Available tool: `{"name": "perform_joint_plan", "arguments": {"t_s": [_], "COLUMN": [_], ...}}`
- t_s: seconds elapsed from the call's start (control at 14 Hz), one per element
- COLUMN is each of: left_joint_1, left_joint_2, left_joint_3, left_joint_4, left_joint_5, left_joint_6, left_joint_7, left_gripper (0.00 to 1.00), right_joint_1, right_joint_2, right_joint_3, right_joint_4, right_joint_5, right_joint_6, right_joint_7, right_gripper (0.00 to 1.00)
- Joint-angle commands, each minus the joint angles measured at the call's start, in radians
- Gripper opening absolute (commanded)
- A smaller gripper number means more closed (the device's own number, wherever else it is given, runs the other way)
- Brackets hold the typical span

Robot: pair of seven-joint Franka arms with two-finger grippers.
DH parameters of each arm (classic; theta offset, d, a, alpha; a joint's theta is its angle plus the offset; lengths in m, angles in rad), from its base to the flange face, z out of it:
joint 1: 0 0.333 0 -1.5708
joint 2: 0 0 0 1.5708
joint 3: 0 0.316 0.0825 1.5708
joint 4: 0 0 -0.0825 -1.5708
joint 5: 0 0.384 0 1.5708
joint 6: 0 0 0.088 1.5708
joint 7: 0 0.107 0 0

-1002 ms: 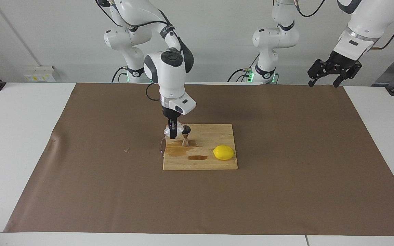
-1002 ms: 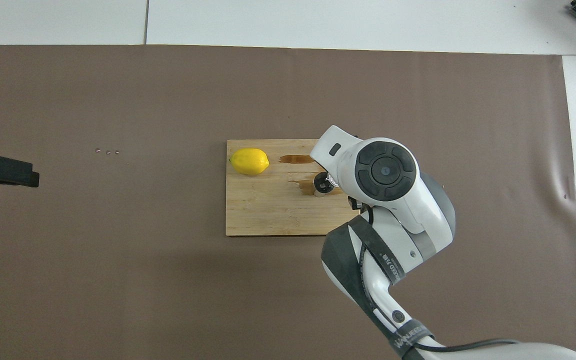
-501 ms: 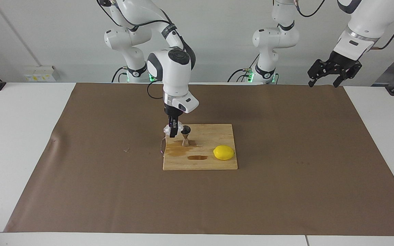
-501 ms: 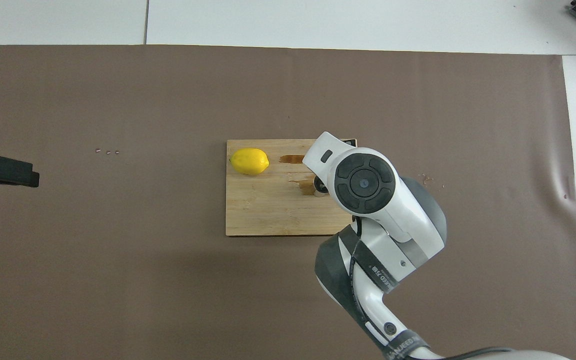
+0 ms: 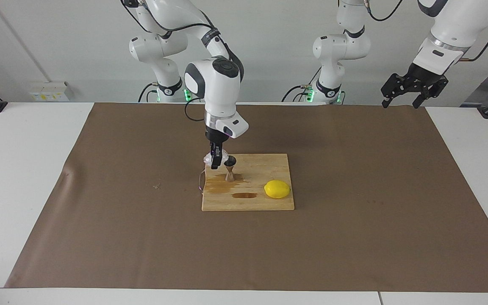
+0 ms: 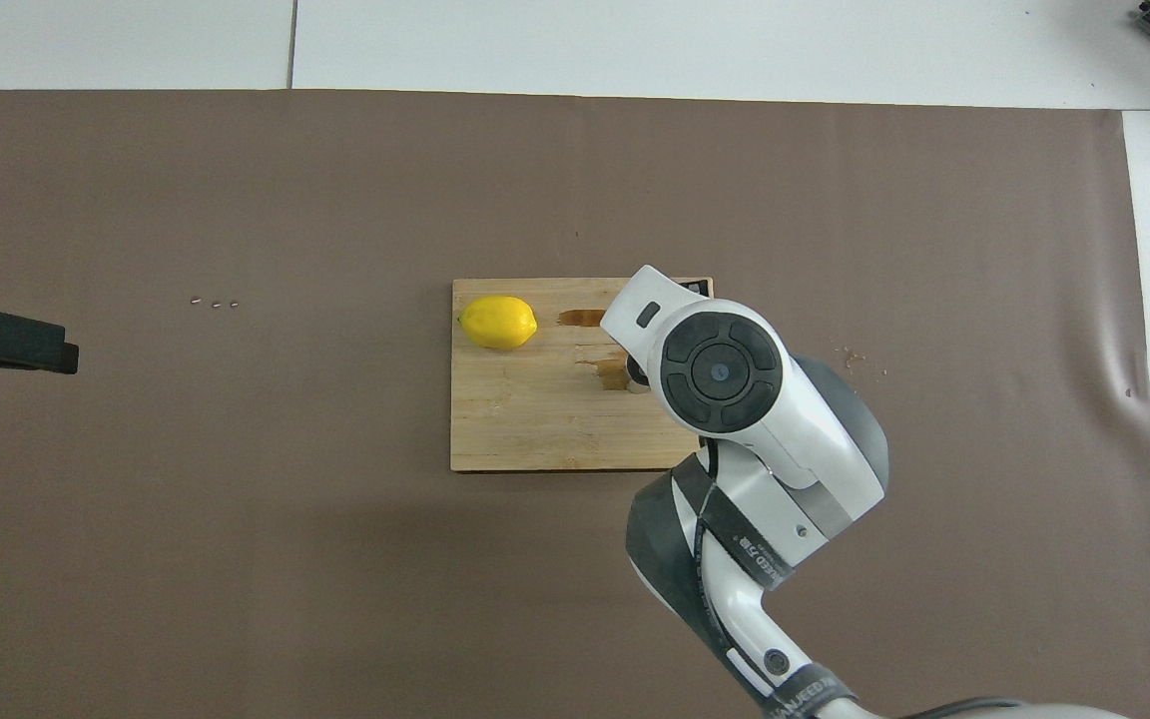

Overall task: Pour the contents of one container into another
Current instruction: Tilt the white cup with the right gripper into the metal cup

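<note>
Closest to the robots I have the left gripper [image 5: 411, 90], waiting up in the air over the left arm's end of the table with its fingers spread apart and nothing in them.

Next out is the wooden cutting board [image 5: 269, 163] on the brown mat [image 5: 354, 190]. Above the middle of its edge at the right arm's end, my right gripper [image 5: 215, 163] points straight down with its fingers clamped on the clear glass cup [image 5: 207, 160], which I read as held well above the board; the arm hides it from overhead. Just beside the cup stands the steel jigger [image 5: 230, 168], upright on the board, and I cannot tell whether cup and jigger touch.

Farther from the robots on the board lie two dark wet stains [image 5: 244, 195], one spreading from the jigger's foot. Farther still, toward the left arm's end of the board, sits the lemon [image 5: 277, 189].
</note>
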Motion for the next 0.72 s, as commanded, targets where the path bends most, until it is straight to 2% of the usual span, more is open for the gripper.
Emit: {"name": "perform_joint_plan", "arguments": {"t_s": [0.0, 0.21, 0.43, 0.64], "left_joint_1": [0.01, 0.009, 0.009, 0.01], "left_joint_2": [-0.03, -0.03, -0.03, -0.03], "left_joint_3": [-0.007, -0.007, -0.007, -0.007], "left_joint_4": [-0.036, -0.036, -0.036, -0.036], "left_joint_5": [0.017, 0.017, 0.017, 0.017], "left_joint_6": [0.021, 0.021, 0.021, 0.021], "left_joint_7": [0.007, 0.007, 0.007, 0.007], "left_gripper": [1.0, 1.0, 1.0, 1.0], "right_joint_1": [-0.015, -0.02, -0.024, -0.034], "right_joint_2": [-0.011, -0.007, -0.006, -0.006], "right_joint_3": [0.011, 0.013, 0.013, 0.013], "right_joint_4": [-0.006, -0.006, -0.006, -0.009], "right_joint_5": [-0.011, -0.01, 0.064, 0.079], "right_joint_6": [0.027, 0.046, 0.058, 0.083], "right_joint_7": [0.032, 0.077, 0.075, 0.075], "right_gripper": [0.5, 0.5, 0.5, 0.5]}}
